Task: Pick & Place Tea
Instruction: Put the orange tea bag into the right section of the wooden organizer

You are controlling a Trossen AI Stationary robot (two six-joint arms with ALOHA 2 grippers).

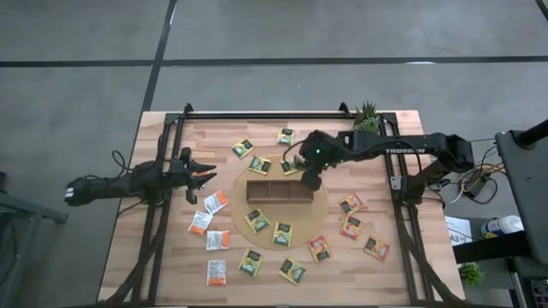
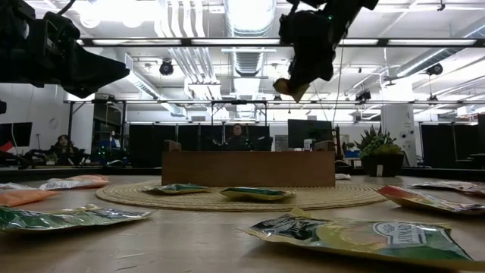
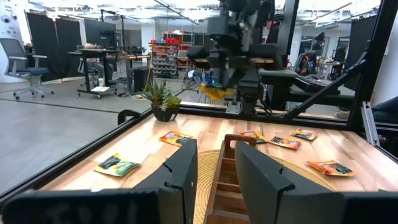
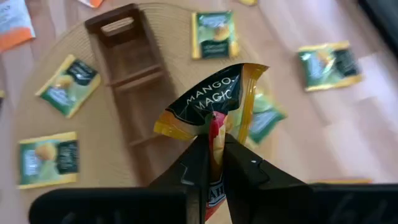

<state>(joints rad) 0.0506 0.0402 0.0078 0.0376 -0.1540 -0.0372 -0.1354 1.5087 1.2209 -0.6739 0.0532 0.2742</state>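
My right gripper (image 4: 214, 140) is shut on a yellow tea sachet (image 4: 214, 102) with a dark label. It hangs high above the round woven mat (image 1: 324, 214), near the right end of the brown wooden tray (image 1: 278, 190). The low view shows that gripper (image 2: 294, 85) and the sachet (image 2: 291, 89) well above the tray (image 2: 250, 168). Several more sachets lie flat around the tray: yellow-green (image 1: 257, 221), orange-red (image 1: 351, 227) and white with orange (image 1: 217, 272). My left gripper (image 3: 214, 177) waits open at the table's left edge, pointing level toward the tray. My right gripper pinches the sachet between its two fingers across its middle. The fingers slant down from the table's right side. The sachet sticks out beyond the fingertips, bent and crumpled, lifted clear of mat and tray.
A small potted plant (image 1: 368, 115) stands at the table's far right corner. Black frame rails (image 1: 167, 214) run along the left and right sides of the table. Loose sachets are scattered over the near half and the far middle of the wooden top.
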